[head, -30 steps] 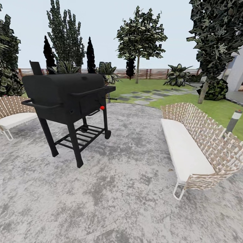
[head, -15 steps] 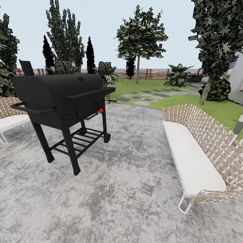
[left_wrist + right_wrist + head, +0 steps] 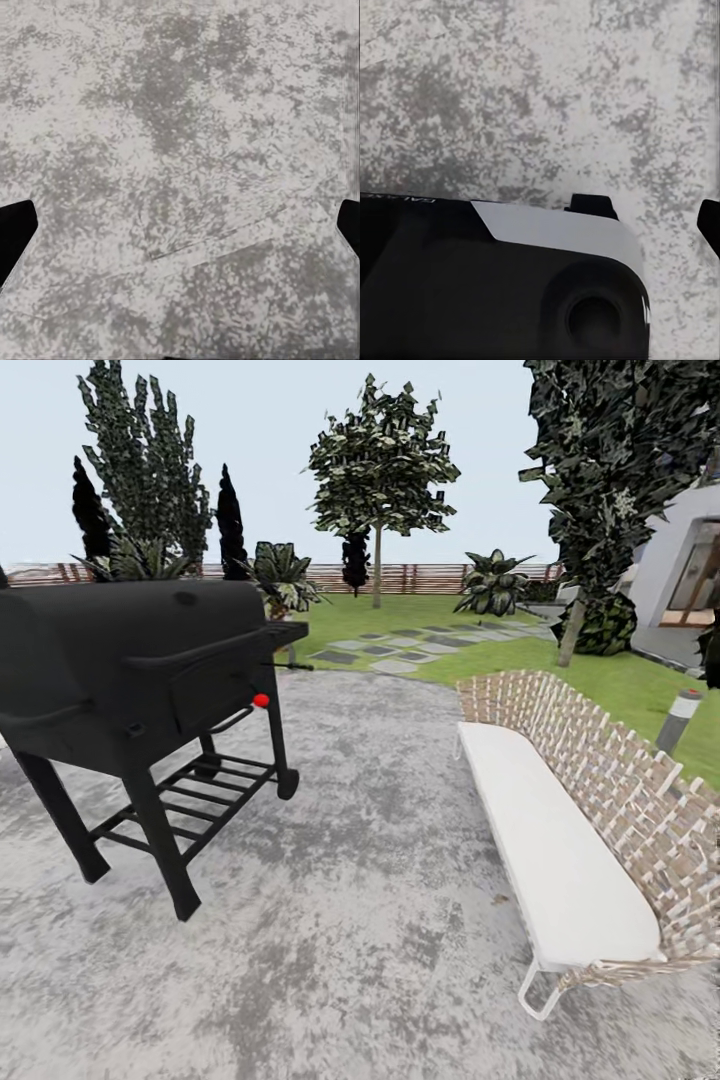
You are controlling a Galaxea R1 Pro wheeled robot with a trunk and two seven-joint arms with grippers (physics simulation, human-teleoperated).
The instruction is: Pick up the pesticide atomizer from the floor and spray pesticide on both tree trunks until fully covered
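Observation:
The pesticide atomizer is out of view. Across the grass floor (image 3: 620, 685) of the garden, one tree (image 3: 380, 460) stands far off with a thin bare trunk (image 3: 377, 575). A second tree (image 3: 600, 450) rises at the right, its trunk (image 3: 571, 635) leaning slightly. In the left wrist view my left gripper (image 3: 180, 229) is open over grey paving, its dark fingertips (image 3: 15, 232) at the picture's edges. My right gripper (image 3: 652, 217) is also open above the paving, with nothing between its fingers (image 3: 592, 204).
I am on a grey round patio (image 3: 360, 840). A black barbecue grill (image 3: 130, 650) stands close on the left, and a woven bench with a white cushion (image 3: 560, 840) on the right. Stepping stones (image 3: 400, 650) lead onto the lawn. A bollard lamp (image 3: 678, 720), slat fence (image 3: 420, 575) and white house (image 3: 680, 565) lie beyond.
The whole view has shifted: the camera has moved forward and turned right, so grill and bench appear nearer and further left. Nothing in the scene itself has moved.

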